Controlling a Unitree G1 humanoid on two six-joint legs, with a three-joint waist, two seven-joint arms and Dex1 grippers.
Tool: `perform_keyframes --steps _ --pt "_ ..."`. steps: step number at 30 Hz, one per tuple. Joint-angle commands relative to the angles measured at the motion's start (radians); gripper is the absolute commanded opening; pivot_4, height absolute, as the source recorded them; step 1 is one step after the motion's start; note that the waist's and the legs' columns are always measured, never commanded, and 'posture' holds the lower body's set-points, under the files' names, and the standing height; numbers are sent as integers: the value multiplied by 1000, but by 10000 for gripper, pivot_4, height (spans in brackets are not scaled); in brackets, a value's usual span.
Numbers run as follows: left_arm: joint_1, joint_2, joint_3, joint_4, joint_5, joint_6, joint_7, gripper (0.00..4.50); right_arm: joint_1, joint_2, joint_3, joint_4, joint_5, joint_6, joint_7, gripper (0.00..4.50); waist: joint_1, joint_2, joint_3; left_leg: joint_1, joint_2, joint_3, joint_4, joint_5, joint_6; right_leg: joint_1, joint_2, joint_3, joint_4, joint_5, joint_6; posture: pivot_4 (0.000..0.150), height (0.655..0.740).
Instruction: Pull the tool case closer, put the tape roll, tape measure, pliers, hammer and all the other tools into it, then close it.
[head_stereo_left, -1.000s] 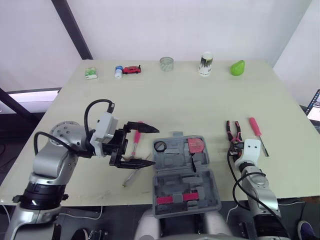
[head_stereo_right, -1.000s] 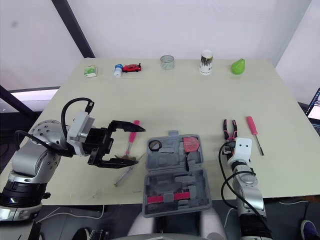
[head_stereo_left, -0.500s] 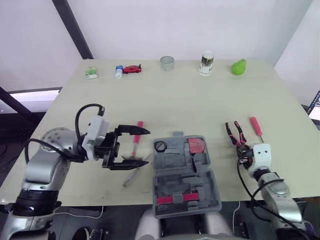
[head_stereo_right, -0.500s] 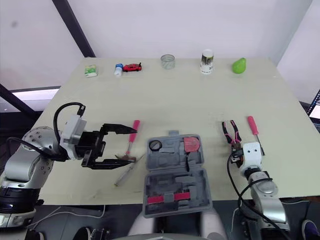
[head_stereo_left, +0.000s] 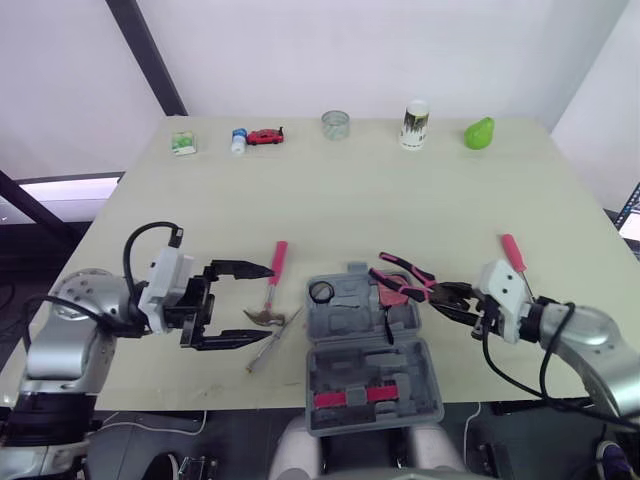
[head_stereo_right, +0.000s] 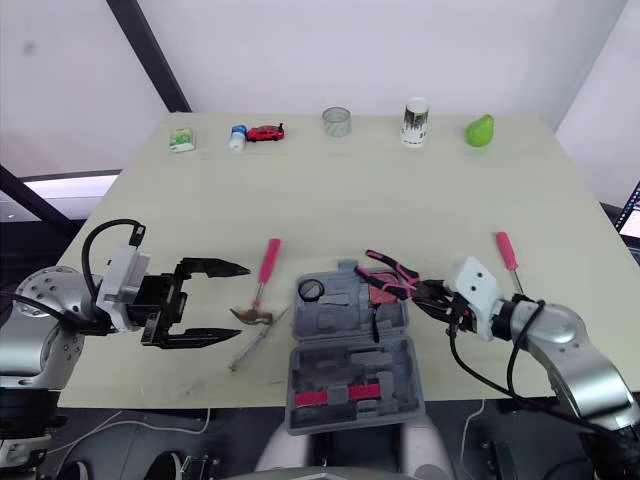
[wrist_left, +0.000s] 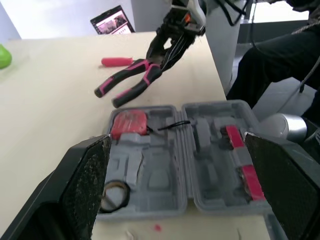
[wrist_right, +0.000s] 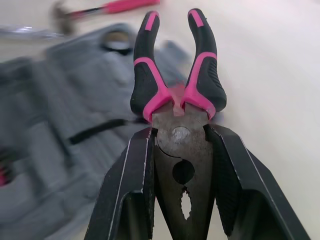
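**While the pliers hang over the open case, the left claw waits empty**

As seen from the head, the right claw (head_stereo_left: 462, 300) is clenched on the pliers (head_stereo_left: 405, 280). It holds them above the far right part of the case (head_stereo_left: 365, 345), handles pointing left. The case lies open at the near edge of the table (head_stereo_left: 400, 190), and its near half seems to reach past that edge. The left claw (head_stereo_left: 240, 305) is spread wide with nothing in it. The hammer (head_stereo_left: 272, 285) lies between it and the case, and a screwdriver (head_stereo_left: 514, 255) lies to the right of the right claw.

From the left wrist, the pliers hang clear above the far half of the case, near the red tape measure (wrist_left: 129, 123) already seated there. A red-handled screwdriver lies on the table beyond them.

From the right wrist, the claw grips the bare steel head and the handles are splayed apart. The pliers are probably stiff and weighty for their size. Smooth metal may let them pivot, so the rubbery handles would give a surer hold. There is plenty of room on the far side. The near edge looks like the risk, since pressing on the near half might tip the case.
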Motion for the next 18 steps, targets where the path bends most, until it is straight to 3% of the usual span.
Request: perform_keyframes --steps 1,9,18 --pt "-2 29 27 7 -5 -27 -44 45000 -127 -14 91 51 -46 -29 110 9556 0 -1 1 0 0 0 0 0 0 0 0 0 0 0 0 1500 7400" --pt "40 57 48 36 3 -61 -56 45000 -405 59 315 259 -224 -100 240 9556 0 -2 3 -3 0 1 0 0 0 -3 0 0 1 0 0 1500 7400" --pt "93 64 65 41 8 -94 -43 45000 -479 145 402 345 -325 -110 269 9556 1 -3 3 -4 0 1 0 0 0 -3 -1 -1 1 0 0 1500 7400"
